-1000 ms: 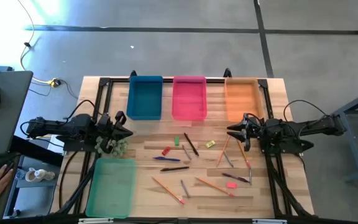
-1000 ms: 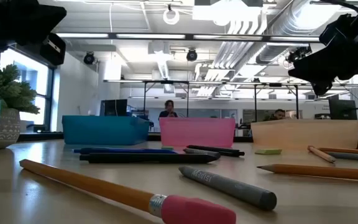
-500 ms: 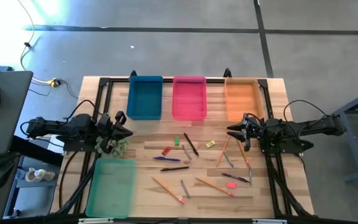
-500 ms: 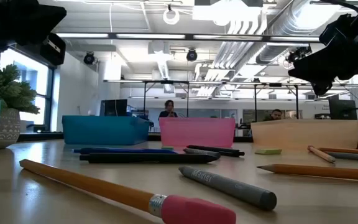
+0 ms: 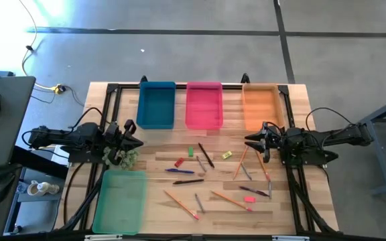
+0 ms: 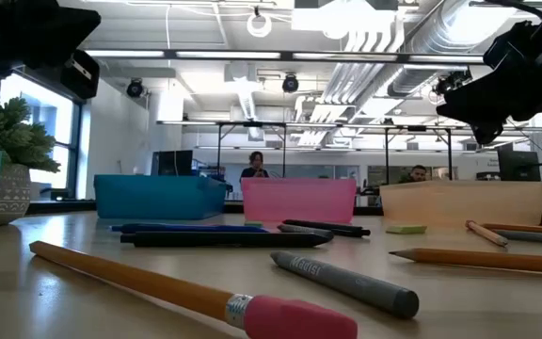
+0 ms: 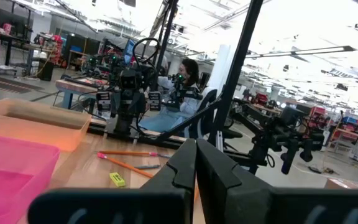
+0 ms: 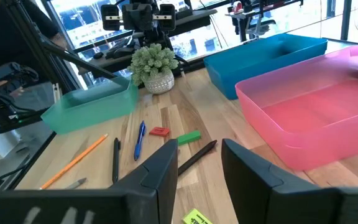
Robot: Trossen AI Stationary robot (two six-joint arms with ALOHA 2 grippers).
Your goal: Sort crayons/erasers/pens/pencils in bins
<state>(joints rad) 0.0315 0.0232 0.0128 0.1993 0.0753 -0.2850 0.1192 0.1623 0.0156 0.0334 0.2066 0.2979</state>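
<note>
Presently catalogued, no item sorted: thin orange-tan wooden pencils [image 5: 240, 163], slim dark pens [image 5: 206, 155], short grey crayons [image 5: 198, 201] and tiny rectangular erasers [image 5: 249, 198] lie scattered on the pale wooden table [image 5: 153, 201], all ahead of and between the two grippers. One grey crayon in the low view carries printing too small to read; no other lettering is legible.

Blue shallow plastic bin [image 5: 157, 105], pink bin [image 5: 204, 105] and orange bin [image 5: 261, 107] stand in a row along the far edge; the light green bin [image 5: 120, 201] sits just beside the left gripper, at the near corner.

Right gripper [image 5: 255, 143]: fingers parted, holding nothing, raised beside the orange bin.

Left gripper [image 5: 135, 139]: fingers closed together, empty, above a small potted plant [image 5: 119, 156].

Bare table lies between the bins and the scattered items.
</note>
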